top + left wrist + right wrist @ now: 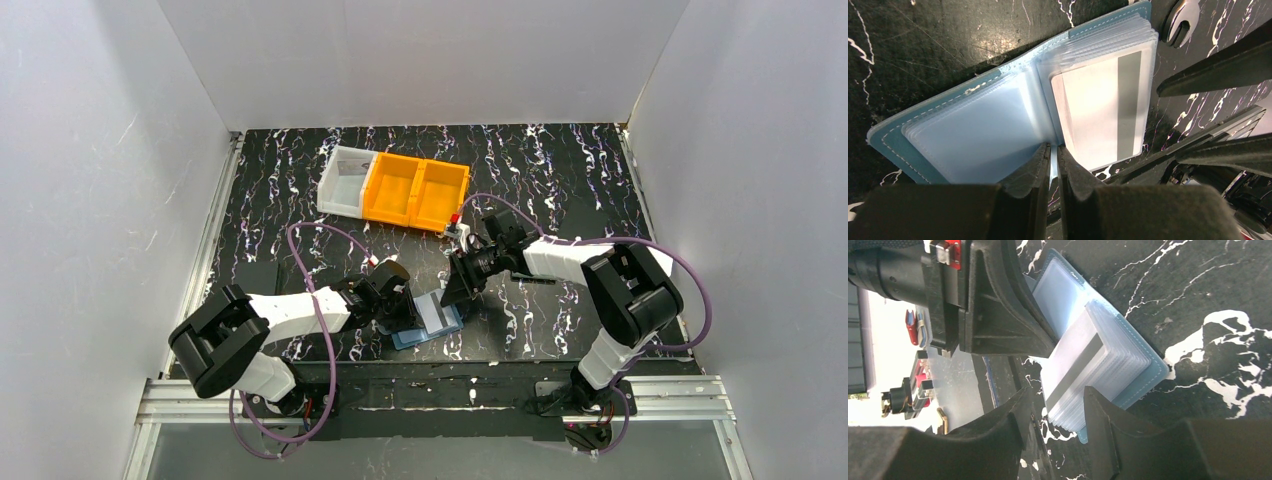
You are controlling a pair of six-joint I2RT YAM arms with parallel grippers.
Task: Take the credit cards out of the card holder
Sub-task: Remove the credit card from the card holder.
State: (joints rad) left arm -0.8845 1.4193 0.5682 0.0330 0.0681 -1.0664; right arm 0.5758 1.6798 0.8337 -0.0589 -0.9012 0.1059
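The blue card holder (412, 338) lies open on the black table between both arms. Its clear pockets fan out, and the top right pocket holds a pale credit card (1095, 112) with a grey stripe. My left gripper (1054, 148) is shut on the near edge of the card holder (973, 125) at its fold, with a thin pale strip pinched between the jaws. My right gripper (1055, 405) is open, its fingers standing either side of the outer corner of the pocket stack without touching it. The striped card (1073, 360) sits inside its pocket, over the blue cover (1148, 367).
Two joined yellow bins (415, 192) and a white bin (345, 180) stand at the back of the table. White walls close in the left, right and far sides. A silver metal piece (1180, 20) lies just beyond the holder.
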